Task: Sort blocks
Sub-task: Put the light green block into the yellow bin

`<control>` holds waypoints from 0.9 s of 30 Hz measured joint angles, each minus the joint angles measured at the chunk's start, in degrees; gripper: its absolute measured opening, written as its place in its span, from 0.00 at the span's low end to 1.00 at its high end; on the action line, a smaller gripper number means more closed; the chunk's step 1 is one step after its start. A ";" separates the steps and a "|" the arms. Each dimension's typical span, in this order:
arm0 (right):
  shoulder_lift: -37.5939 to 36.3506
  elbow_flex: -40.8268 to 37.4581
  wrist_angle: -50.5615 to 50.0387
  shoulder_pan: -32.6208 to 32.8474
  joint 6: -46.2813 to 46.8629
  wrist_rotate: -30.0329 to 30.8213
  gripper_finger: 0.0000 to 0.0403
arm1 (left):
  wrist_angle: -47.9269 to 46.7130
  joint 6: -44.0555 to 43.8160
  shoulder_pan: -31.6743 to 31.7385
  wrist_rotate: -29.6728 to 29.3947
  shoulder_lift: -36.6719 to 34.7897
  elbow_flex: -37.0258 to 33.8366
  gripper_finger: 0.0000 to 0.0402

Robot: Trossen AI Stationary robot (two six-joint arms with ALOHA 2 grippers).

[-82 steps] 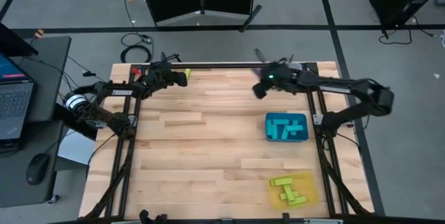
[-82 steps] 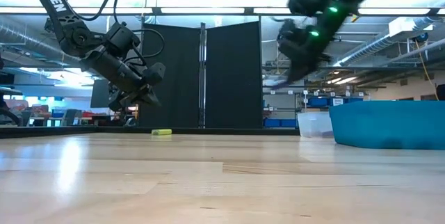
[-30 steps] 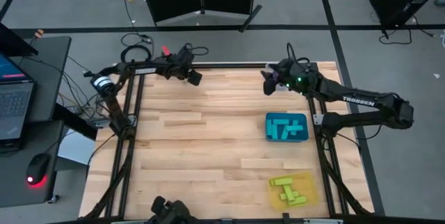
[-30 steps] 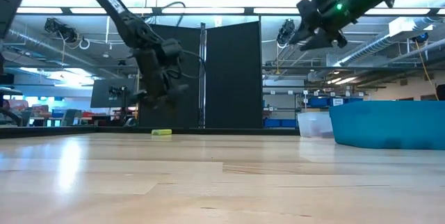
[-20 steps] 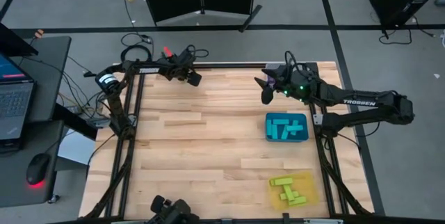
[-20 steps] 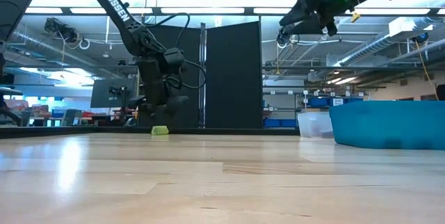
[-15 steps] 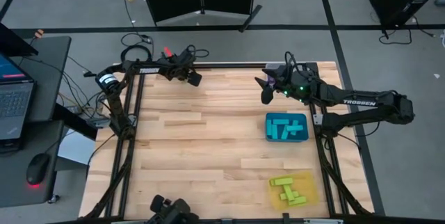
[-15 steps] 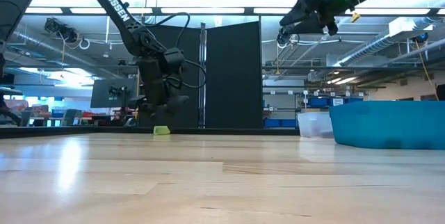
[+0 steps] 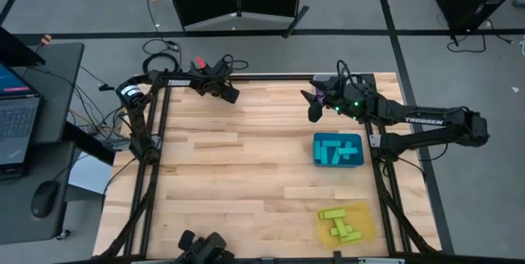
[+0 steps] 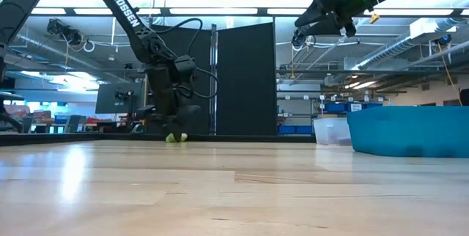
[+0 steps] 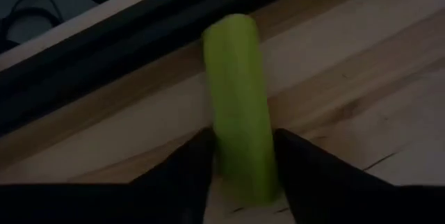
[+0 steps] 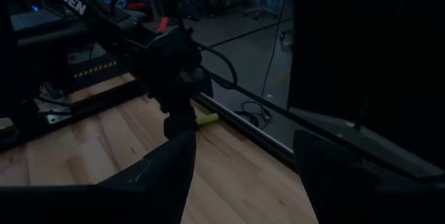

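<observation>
A yellow-green block (image 11: 238, 92) lies flat on the wood at the table's far left, close to the black rail along the far edge. My left gripper (image 9: 231, 96) stands over it, its fingers closing on the block's two sides. In the low view the block (image 10: 174, 138) peeks out below this gripper (image 10: 174, 132). My right gripper (image 9: 312, 110) hangs high over the table's far right, open and empty; in its own view (image 12: 240, 175) the block (image 12: 206, 120) shows far off. My left gripper has the block's two long sides (image 11: 245, 172) between its two fingers, not yet gripped, near one end of the bar. The fingers slant down from above and lie across the block. The block rests flat on the table.
A teal tray (image 9: 317, 151) with cyan blocks stands at the right; it shows as a blue wall (image 10: 410, 130) in the low view. A yellow tray (image 9: 369, 225) with yellow-green blocks sits at the near right. The black rail (image 11: 104, 50) runs just beyond the block.
My left gripper has come down onto the yellow-green block at the far edge, and its fingers now stand on both sides of it. My right gripper rose, moving a little sideways, and then kept still.
</observation>
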 joint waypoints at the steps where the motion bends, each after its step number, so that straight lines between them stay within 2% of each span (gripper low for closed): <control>1: 0.00 0.00 0.08 0.00 0.02 -0.01 0.63 | 0.15 0.02 -0.02 0.06 0.02 0.00 0.38; 7: 0.00 0.00 0.30 0.00 0.92 -0.01 0.62 | -0.12 1.36 0.08 -1.11 0.00 -0.03 0.16; 16: 0.01 0.02 1.75 0.82 1.46 -0.09 0.62 | 0.40 4.14 -2.01 -1.10 -1.42 -0.19 0.16; 22: -0.56 0.02 3.71 2.09 1.03 -0.19 0.62 | -1.39 5.94 -6.06 2.89 -3.23 -0.48 0.16; 27: -1.82 0.02 5.62 2.99 0.90 -0.67 0.62 | -0.46 6.69 -11.03 3.95 -3.91 -0.49 0.16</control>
